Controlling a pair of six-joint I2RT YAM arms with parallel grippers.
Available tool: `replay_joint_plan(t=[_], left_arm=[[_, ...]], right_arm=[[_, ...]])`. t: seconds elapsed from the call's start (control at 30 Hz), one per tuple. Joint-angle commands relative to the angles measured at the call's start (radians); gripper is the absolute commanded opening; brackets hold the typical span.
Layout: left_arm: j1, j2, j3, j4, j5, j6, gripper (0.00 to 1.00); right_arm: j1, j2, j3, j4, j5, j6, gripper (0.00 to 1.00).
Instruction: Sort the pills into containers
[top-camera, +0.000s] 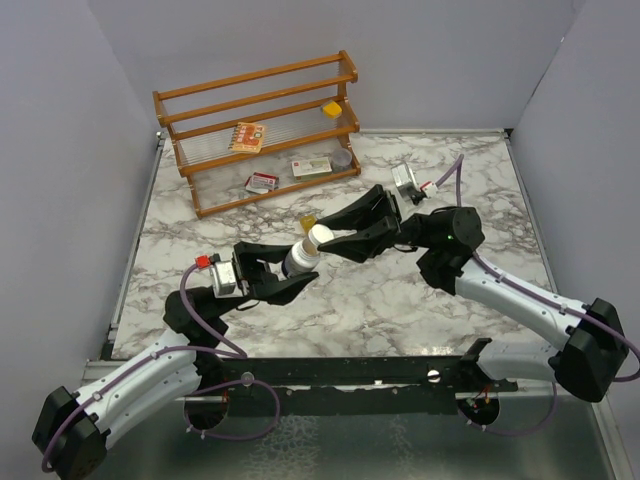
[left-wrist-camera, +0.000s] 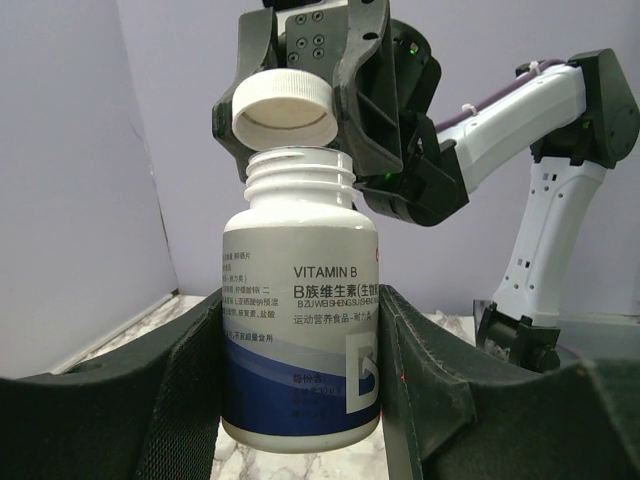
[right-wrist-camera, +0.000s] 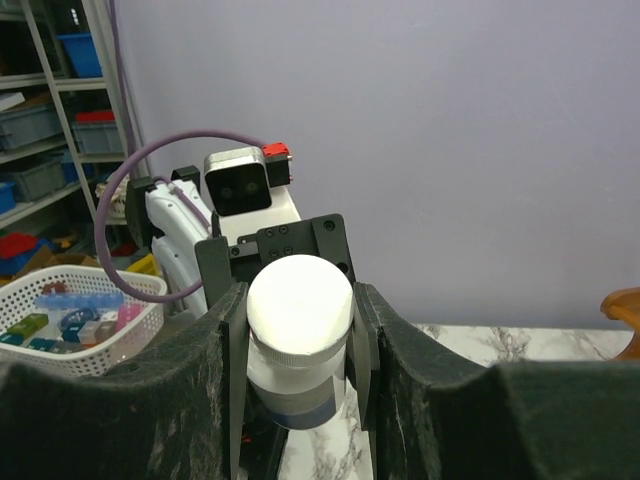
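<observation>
Pills (top-camera: 308, 220): none can be made out; there's a small yellow box-like thing on the marble at mid-bench, just beyond the right gripper's fingers in the top view
Edges: plain walls (top-camera: 60, 150) close in the bench (top-camera: 400, 310) on its left, far and right edges, and both arm bases sit along the near edge
Far-left corner: a wooden rack (top-camera: 290, 130) stands here, carrying flat boxes (top-camera: 247, 136), a yellow cube (top-camera: 332, 108) on an upper shelf and a round grey tin (top-camera: 343, 157) at the right end of its lower shelf
Open room: bare marble shows along the right edge and in the strip ahead of the bases, and the two arms meet at mid-bench, well apart from the rack
Bottle (left-wrist-camera: 300, 330): white body, blue band at the foot, "VITAMIN B" on the label, and it's up at mid-bench, with marble showing below its foot in the left wrist view
Contents: the open threaded neck is seen only from the side, so I can't tell what is inside
Cap (left-wrist-camera: 283, 108): white and ribbed, it's off the threads, tipped, just above the neck and a little to one side, and I can't tell whether its rim touches the neck
Left gripper (top-camera: 292, 268): partly closed, fingers (left-wrist-camera: 190, 400) pressed on both sides of the bottle body
Right gripper (right-wrist-camera: 299, 330): partly closed, clamping the cap by its sides, directly over the bottle
</observation>
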Motion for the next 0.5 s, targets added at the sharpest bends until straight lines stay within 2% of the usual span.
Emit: replay_joint_plan(t=[0.0, 0.47], left_arm=[[0.000, 0.004, -0.014, 0.098, -0.022, -0.041, 0.00], [0.001, 0.067, -0.025, 0.195, -0.039, -0.098, 0.00]], right_arm=[[0.002, 0.021, -0.015, 0.067, 0.015, 0.003, 0.01], [0.002, 0.047, -0.021, 0.141, -0.007, 0.011, 0.01]])
